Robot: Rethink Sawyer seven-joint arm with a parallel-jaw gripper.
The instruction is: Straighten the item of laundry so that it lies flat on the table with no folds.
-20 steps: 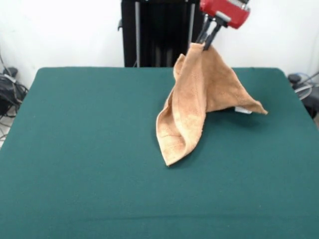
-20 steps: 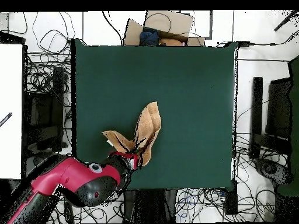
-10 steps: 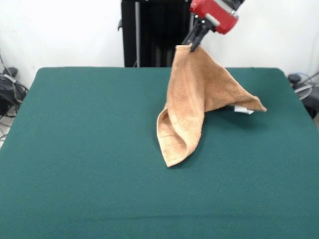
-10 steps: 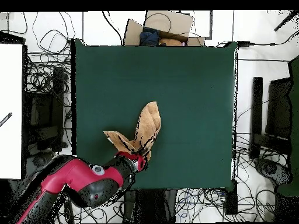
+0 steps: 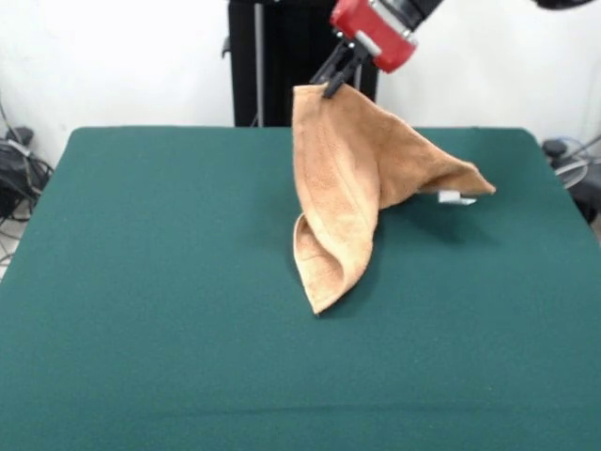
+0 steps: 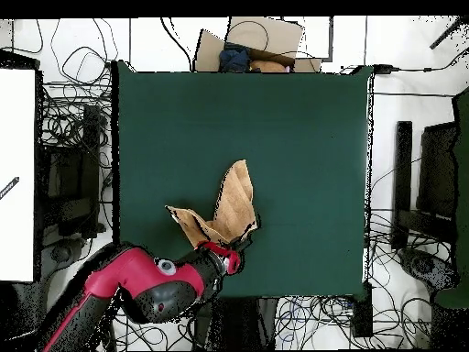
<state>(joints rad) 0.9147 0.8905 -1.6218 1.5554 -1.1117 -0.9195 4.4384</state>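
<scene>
The orange-tan towel (image 5: 352,193) hangs folded from my gripper (image 5: 331,86), which is shut on its top corner above the far part of the green table (image 5: 141,282). Its lower tip rests on the table at mid-table and another corner with a white tag (image 5: 457,197) hangs to the right. In the overhead view the towel (image 6: 234,203) spreads from the gripper (image 6: 231,251) near the table's (image 6: 302,128) bottom edge.
The black pedestal (image 5: 300,61) stands behind the table's far edge. Cables and equipment (image 6: 64,137) lie around the table, and a cardboard box (image 6: 261,41) sits beyond its top edge in the overhead view.
My gripper has moved left in the front view, carrying the held corner with it. The hanging towel has opened wider, and its tagged corner has lifted a little, while its lower tip stays on the table.
</scene>
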